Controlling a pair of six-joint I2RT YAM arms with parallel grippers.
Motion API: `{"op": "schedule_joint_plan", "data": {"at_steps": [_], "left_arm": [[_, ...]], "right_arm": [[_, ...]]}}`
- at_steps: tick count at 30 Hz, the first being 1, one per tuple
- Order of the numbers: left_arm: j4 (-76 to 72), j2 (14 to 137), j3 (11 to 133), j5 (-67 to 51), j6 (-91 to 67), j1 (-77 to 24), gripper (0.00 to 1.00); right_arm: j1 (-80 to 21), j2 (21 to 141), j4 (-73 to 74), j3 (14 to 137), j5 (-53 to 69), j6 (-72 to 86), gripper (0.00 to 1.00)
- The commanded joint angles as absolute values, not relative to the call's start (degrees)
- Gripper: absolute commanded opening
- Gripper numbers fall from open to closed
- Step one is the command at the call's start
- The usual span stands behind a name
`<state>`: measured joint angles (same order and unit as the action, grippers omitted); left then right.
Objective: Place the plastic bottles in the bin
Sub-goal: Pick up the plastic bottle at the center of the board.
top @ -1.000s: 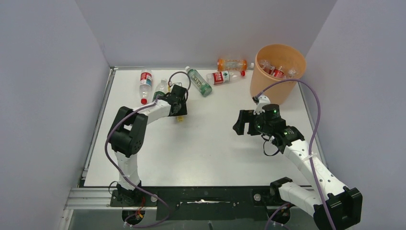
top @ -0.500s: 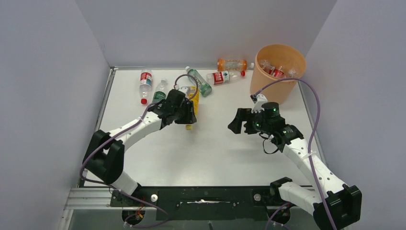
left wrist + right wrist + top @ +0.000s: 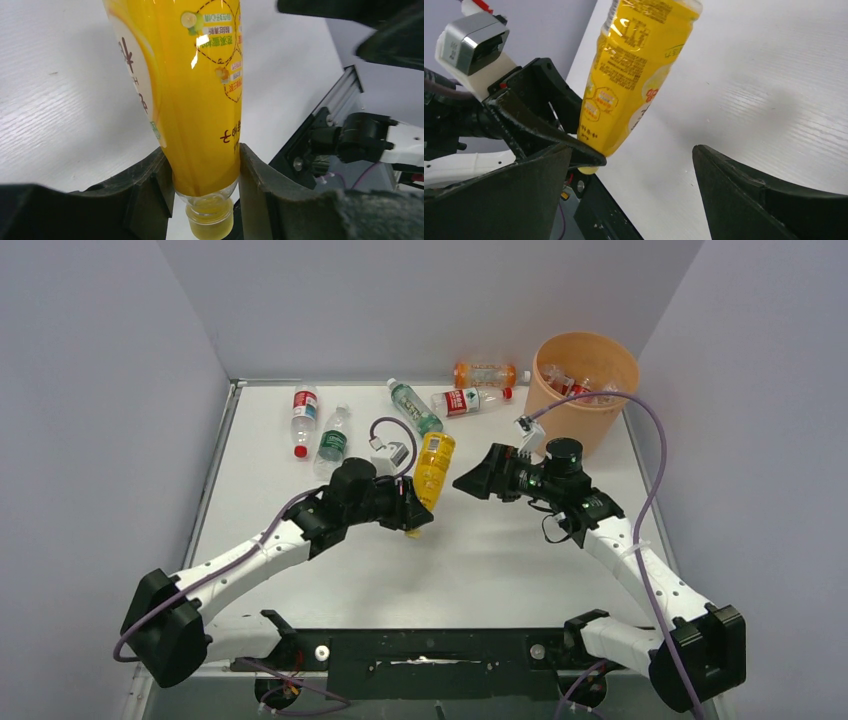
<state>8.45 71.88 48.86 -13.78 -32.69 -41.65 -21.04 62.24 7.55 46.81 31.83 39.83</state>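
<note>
My left gripper (image 3: 415,508) is shut on a yellow bottle (image 3: 433,468) near its neck and holds it above the table's middle, cap toward me. The bottle fills the left wrist view (image 3: 190,90) and shows in the right wrist view (image 3: 634,75). My right gripper (image 3: 470,483) is open and empty, just right of the bottle, pointing at it. The peach-orange bin (image 3: 585,390) stands at the back right with bottles inside. Several bottles lie at the back: a red-labelled one (image 3: 303,418), a green one (image 3: 333,437), another green one (image 3: 415,408), a red-labelled one (image 3: 467,400) and an orange one (image 3: 487,374).
Grey walls close in the table (image 3: 500,570) on the left, back and right. A black rail runs along the near edge (image 3: 430,650). Purple cables loop off both arms.
My left arm has moved up and right, carrying the yellow bottle from the back left to the middle. My right gripper has moved left toward it.
</note>
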Motion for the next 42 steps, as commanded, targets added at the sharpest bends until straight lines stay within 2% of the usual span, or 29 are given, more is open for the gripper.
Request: {"op": "schedule_joint_plan", "data": {"at_steps": [1, 15, 26, 39, 42], "left_arm": [[-0.3, 65.1, 47.6, -15.4, -35.3, -43.5, 0.13], [-4.5, 61.3, 42.4, -12.0, -38.0, -49.5, 0.13], [-3.6, 60.2, 42.8, -10.0, -36.8, -52.5, 0.13], [-4.1, 55.6, 38.1, -6.6, -36.7, -54.6, 0.13], [-4.5, 56.2, 37.9, -6.6, -36.3, -54.6, 0.13]], "right_arm": [[-20.8, 63.8, -1.8, 50.0, 36.7, 45.0, 0.98], [-20.7, 66.0, -13.5, 49.0, 42.3, 52.3, 0.98], [-20.8, 69.2, -9.8, 51.0, 40.5, 49.9, 0.98], [-21.2, 78.7, -7.0, 59.0, 40.6, 48.3, 0.99], [-21.8, 79.9, -7.9, 59.6, 40.9, 49.2, 0.91]]}}
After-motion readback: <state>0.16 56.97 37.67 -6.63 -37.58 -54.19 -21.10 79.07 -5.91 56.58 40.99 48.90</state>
